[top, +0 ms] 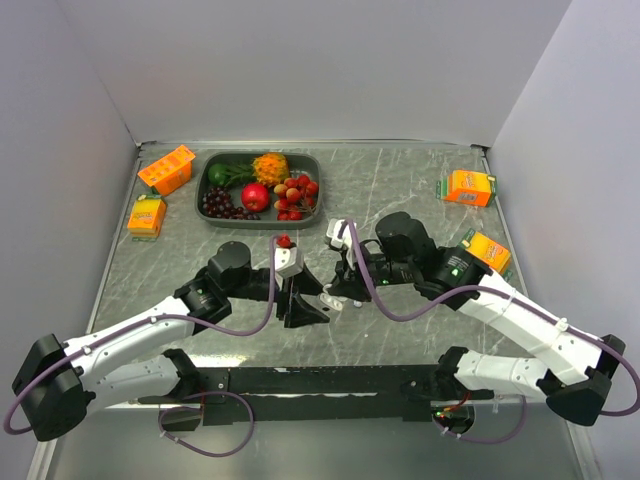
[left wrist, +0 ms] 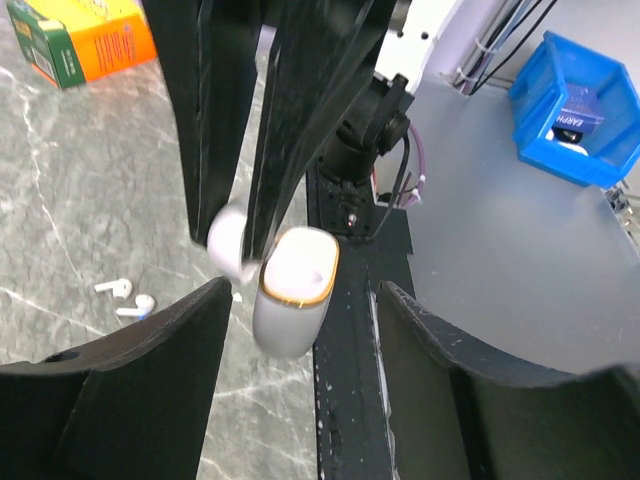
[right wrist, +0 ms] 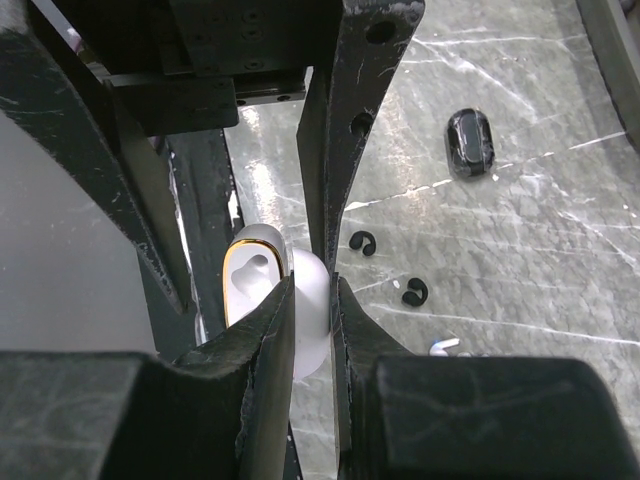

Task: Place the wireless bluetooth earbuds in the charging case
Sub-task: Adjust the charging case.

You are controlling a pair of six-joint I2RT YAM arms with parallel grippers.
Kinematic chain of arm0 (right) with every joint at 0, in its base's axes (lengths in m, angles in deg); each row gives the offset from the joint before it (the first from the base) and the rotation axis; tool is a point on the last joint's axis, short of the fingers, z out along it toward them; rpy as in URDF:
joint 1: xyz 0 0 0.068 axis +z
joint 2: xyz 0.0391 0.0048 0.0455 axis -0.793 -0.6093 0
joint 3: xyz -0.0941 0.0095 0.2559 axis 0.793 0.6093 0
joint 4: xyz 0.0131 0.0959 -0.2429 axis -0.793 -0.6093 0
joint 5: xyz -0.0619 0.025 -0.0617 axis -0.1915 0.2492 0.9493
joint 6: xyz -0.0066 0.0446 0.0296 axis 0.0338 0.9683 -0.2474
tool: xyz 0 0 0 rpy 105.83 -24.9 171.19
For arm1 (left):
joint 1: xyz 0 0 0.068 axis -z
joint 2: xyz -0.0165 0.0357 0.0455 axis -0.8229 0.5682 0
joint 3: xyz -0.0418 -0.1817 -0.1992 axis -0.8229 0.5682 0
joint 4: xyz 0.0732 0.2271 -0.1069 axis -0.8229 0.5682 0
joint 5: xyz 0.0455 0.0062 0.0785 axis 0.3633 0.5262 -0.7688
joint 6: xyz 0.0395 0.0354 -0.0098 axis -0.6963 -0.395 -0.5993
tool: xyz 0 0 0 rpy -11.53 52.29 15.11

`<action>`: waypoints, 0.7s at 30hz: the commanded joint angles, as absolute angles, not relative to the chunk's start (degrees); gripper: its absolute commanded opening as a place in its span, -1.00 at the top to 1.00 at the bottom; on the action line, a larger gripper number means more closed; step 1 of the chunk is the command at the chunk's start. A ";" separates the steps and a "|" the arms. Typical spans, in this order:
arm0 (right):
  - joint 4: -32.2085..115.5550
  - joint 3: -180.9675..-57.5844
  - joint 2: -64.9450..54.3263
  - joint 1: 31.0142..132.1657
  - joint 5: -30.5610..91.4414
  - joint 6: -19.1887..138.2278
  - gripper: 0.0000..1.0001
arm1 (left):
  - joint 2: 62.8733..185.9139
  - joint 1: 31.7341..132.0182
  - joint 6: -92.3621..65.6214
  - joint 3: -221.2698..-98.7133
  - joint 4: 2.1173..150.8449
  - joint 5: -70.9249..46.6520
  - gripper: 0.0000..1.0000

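Note:
A white charging case (left wrist: 293, 290) with a gold rim hangs open above the table; its empty wells show in the right wrist view (right wrist: 250, 285). My right gripper (right wrist: 312, 290) is shut on the case's hinged lid (right wrist: 312, 320). My left gripper (left wrist: 305, 320) stands open around the case body, with a gap on the right finger's (left wrist: 450, 390) side. In the top view both grippers, left (top: 300, 305) and right (top: 340, 285), meet mid-table. Two white earbuds (left wrist: 125, 298) lie on the marble. Two black earbuds (right wrist: 362, 243) (right wrist: 413, 292) lie near a shut black case (right wrist: 470, 140).
A grey tray (top: 205, 190) of fruit stands at the back left. Orange boxes lie at the back left (top: 166, 168) (top: 147, 215) and on the right (top: 468, 187) (top: 487, 250). A blue bin (left wrist: 575, 120) sits beyond the table's near edge.

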State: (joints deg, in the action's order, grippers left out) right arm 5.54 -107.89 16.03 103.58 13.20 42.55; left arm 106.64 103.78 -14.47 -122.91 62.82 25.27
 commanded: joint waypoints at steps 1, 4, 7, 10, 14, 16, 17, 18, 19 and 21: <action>8.17 -110.61 15.48 104.32 13.12 42.68 1.00 | 106.82 103.54 -12.65 -124.74 57.41 26.71 -0.29; 8.25 -110.61 15.39 104.32 13.12 42.77 1.00 | 107.35 103.63 -12.12 -124.47 56.79 27.32 -0.25; 8.43 -110.79 15.13 104.49 13.30 42.95 1.00 | 107.79 103.63 -12.03 -124.21 56.79 27.77 -0.18; 8.43 -111.05 15.13 104.50 13.30 42.95 1.00 | 107.61 103.63 -12.29 -123.95 57.40 27.42 -0.21; 8.17 -111.93 14.95 104.67 13.12 43.04 1.00 | 107.17 103.63 -12.73 -123.68 58.72 26.10 -0.34; 7.99 -112.28 15.04 104.67 13.12 43.12 1.00 | 106.82 103.63 -12.82 -123.16 58.81 25.75 -0.36; 7.99 -112.46 14.95 104.67 13.12 43.12 1.00 | 106.73 103.63 -12.91 -122.98 58.72 25.48 -0.37; 7.82 -112.46 15.04 104.76 13.29 43.04 1.00 | 106.73 103.63 -12.82 -122.72 58.63 25.39 -0.37; 7.82 -112.63 15.04 104.67 13.21 43.04 1.00 | 106.56 103.63 -12.65 -122.45 58.46 25.31 -0.38; 7.55 -112.72 14.95 104.76 13.21 43.04 1.00 | 106.47 103.63 -12.38 -122.19 57.85 25.31 -0.37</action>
State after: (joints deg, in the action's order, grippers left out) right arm 5.95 -109.66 14.78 104.14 13.24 42.84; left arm 107.68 103.78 -13.01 -122.74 59.80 25.27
